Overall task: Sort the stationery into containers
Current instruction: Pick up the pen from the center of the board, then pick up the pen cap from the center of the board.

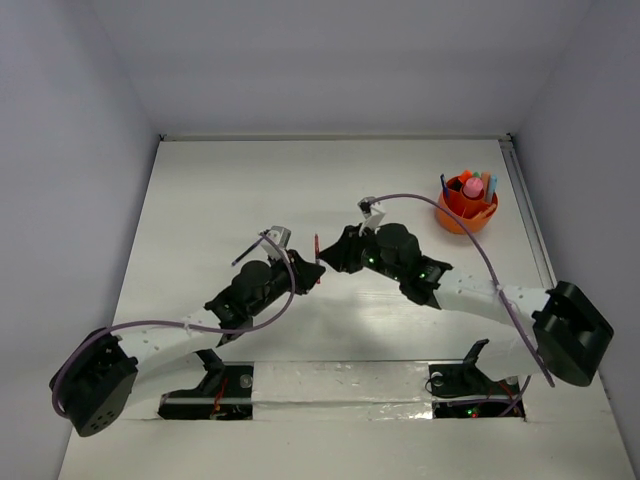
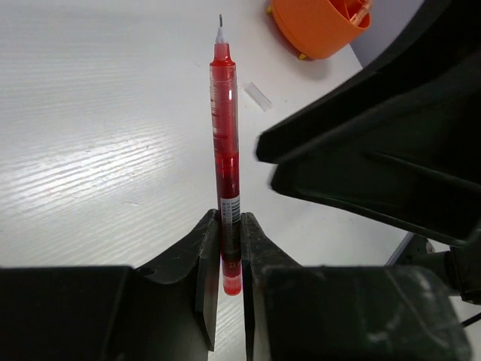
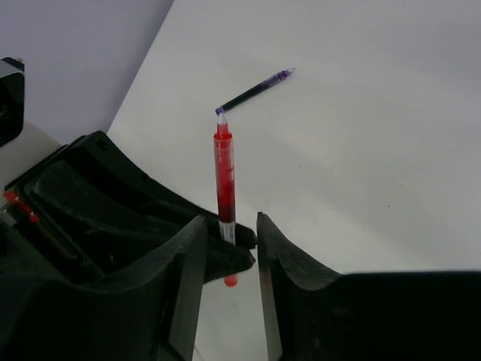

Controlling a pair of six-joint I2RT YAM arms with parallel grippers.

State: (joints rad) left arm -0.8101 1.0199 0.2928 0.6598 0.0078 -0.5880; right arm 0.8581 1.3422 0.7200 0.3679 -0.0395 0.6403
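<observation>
Recording left end effector [image 2: 230, 256] clamped on the red pen [image 2: 225, 143] at its tail, barrel projecting straight up from it. Noting right end effector [image 3: 229, 248] standing parted just short of the same pen, probably a hand-over away from the orange holder [image 2: 316, 34], sitting ahead-right of the left one. Failing to resolve holder's dividers; lower contents hidden.

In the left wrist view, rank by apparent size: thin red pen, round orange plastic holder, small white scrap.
1. Red pen: longest, but nearest the camera.
2. Orange holder: farther and cut by the frame edge, so first place is unsure.
3. White scrap: clearly smallest.
</observation>
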